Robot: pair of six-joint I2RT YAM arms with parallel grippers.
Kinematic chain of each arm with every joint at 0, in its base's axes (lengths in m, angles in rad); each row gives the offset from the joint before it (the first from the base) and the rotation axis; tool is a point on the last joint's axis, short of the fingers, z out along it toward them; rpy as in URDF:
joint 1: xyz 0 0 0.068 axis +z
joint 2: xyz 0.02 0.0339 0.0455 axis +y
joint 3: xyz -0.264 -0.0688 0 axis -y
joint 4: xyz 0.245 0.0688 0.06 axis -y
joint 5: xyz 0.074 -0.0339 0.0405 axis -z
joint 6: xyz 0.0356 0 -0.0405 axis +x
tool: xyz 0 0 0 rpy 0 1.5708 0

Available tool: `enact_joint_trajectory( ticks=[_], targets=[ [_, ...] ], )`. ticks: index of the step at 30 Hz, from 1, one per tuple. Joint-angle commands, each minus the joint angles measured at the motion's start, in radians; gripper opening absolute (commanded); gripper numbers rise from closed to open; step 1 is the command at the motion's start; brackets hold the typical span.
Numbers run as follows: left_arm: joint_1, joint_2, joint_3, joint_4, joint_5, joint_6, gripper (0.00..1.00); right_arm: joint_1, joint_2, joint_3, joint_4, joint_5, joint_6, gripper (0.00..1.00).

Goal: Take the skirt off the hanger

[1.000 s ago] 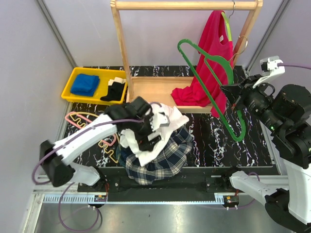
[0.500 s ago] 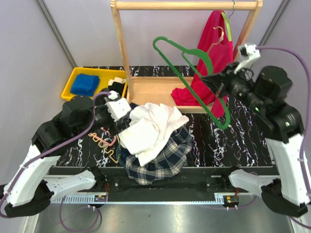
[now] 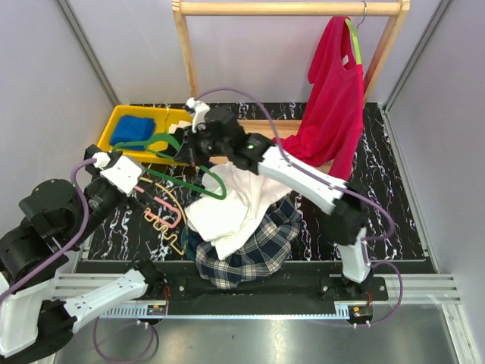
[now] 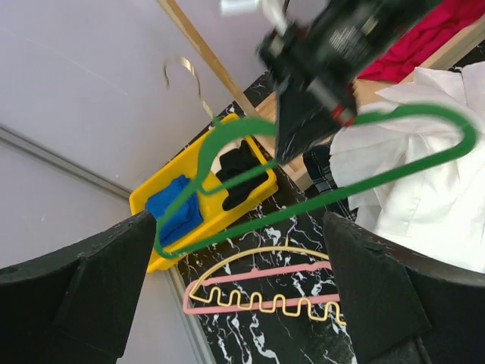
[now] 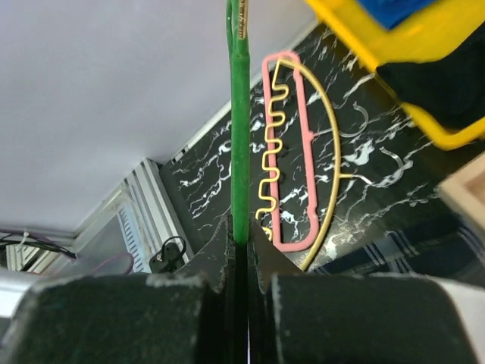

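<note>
Starting at the left, I see my left gripper (image 4: 239, 227) has pulled back from the clothes pile it was over a second ago. It now hangs near the table's left edge, fingers spread wide and holding nothing. Beyond it sits the yellow plastic bin (image 3: 107, 130), and on the black marbled tabletop (image 3: 379, 220) lies a pink wire hanger (image 4: 250, 273) with a yellow wavy one.

Above these I now have the bare green plastic hanger (image 5: 240, 114), which a second ago was over the right side by the red top. My right gripper (image 5: 241, 243) has swung it across the table, and its fingers are clamped tight on the hanger's bar.

Toward the middle, the blue-and-white plaid skirt (image 3: 254, 254) lies crumpled on the table near the front edge, partly under a white shirt (image 3: 227, 208) and apart from the hanger. I judge the removal itself finished; what remains is setting the green hanger down beside the others.

At the right, the red top (image 3: 337, 98) hangs from the wooden rail (image 3: 288, 8). I can read no brand, label or writing anywhere.
</note>
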State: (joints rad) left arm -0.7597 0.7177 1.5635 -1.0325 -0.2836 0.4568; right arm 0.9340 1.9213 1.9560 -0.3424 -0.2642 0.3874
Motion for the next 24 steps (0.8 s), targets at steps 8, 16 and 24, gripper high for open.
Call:
enact_joint_trajectory(
  ticks=[8,16,24],
  targets=[
    [0.013,0.046,0.148,-0.185,-0.028,-0.133,0.99,0.052,0.613,0.663,0.284,-0.150,0.266,0.00],
    [0.013,0.055,0.184,-0.250,-0.028,-0.145,0.99,0.078,0.742,0.612,0.451,-0.118,0.384,0.00],
    [0.013,0.111,0.246,-0.265,-0.025,-0.147,0.99,0.098,0.705,0.351,0.467,-0.090,0.331,0.07]
  ],
)
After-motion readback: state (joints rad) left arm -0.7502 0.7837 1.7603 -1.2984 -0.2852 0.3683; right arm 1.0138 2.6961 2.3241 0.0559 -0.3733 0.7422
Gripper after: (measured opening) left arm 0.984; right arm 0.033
